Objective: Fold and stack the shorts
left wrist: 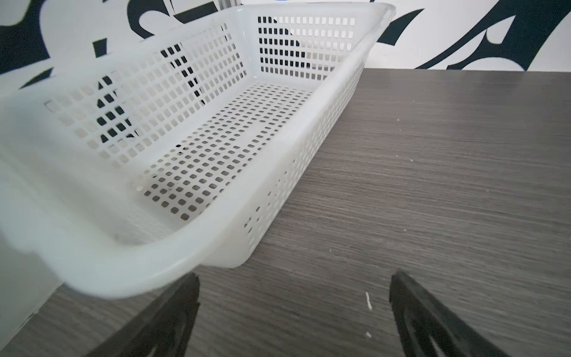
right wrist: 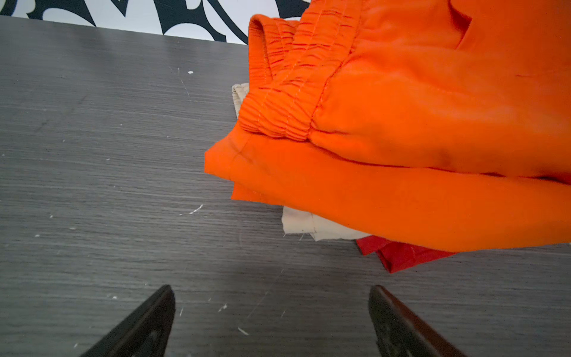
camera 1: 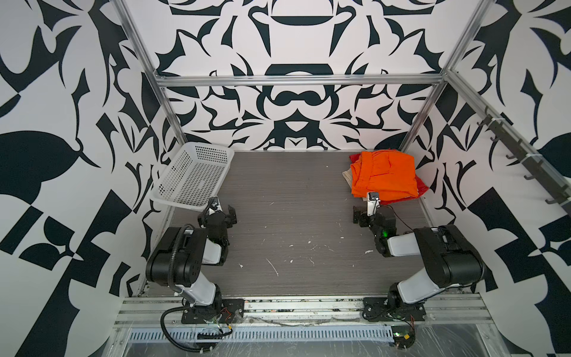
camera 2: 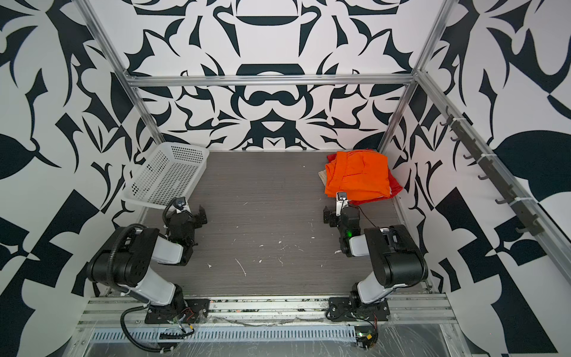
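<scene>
Shorts lie stacked at the worktop's far right corner, orange over beige over red; left jaws and right jaws gape wide, empty; basket far left

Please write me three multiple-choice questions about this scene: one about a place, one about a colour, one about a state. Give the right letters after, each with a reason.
1. Where on the dark grey wood-grain table does the pile of soft fabric shorts lie?
A) far right corner
B) far left corner
C) near edge, middle

2. What colour is the top pair?
A) beige
B) bright orange
C) red

3. How is the black right end effector?
A) open, holding nothing
B) shut on the shorts
C) shut on nothing

1 A: the pile sits by the back wall, right side.
2 B: the bright orange shorts cover the beige pair and the red pair.
3 A: its jaws stand apart over bare table.
</scene>
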Controlling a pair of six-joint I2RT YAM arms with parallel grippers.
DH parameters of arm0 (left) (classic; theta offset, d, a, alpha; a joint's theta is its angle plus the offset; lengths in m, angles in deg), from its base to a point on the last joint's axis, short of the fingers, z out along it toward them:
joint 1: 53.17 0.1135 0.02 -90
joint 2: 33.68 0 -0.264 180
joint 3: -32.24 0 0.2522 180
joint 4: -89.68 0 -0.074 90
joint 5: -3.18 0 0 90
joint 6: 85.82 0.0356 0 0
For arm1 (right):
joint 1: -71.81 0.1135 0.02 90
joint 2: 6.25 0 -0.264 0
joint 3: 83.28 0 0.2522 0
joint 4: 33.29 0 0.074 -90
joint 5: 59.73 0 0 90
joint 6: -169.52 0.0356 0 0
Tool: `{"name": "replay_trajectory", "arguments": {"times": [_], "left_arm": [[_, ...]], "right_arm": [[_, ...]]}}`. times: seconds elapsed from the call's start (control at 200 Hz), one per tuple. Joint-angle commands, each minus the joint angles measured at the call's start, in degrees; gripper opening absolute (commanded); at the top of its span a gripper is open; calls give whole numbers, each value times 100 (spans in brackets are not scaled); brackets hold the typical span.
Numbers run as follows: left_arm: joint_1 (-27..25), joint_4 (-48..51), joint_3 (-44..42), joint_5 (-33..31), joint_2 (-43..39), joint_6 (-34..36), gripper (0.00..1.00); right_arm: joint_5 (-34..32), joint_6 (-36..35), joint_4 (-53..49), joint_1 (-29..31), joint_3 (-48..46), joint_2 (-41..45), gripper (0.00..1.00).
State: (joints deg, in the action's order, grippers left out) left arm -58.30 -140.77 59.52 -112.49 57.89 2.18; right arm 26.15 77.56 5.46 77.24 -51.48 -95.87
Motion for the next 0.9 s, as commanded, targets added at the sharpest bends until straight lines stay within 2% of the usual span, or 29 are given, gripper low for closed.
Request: {"name": "replay_trajectory", "arguments": {"times": [0.0,0.16,0.895], "left_arm": [[86,236,337,-45,-195,-91,100],[344,827,660,135,-191,-325,100],[357,751,639,142,-185,-327,99]], "right_arm": [[-63,-33,132,-15,147,57,100],[-71,-39,132,-7,147,56,100],[-71,-34,134,-12,147,54,100]]}}
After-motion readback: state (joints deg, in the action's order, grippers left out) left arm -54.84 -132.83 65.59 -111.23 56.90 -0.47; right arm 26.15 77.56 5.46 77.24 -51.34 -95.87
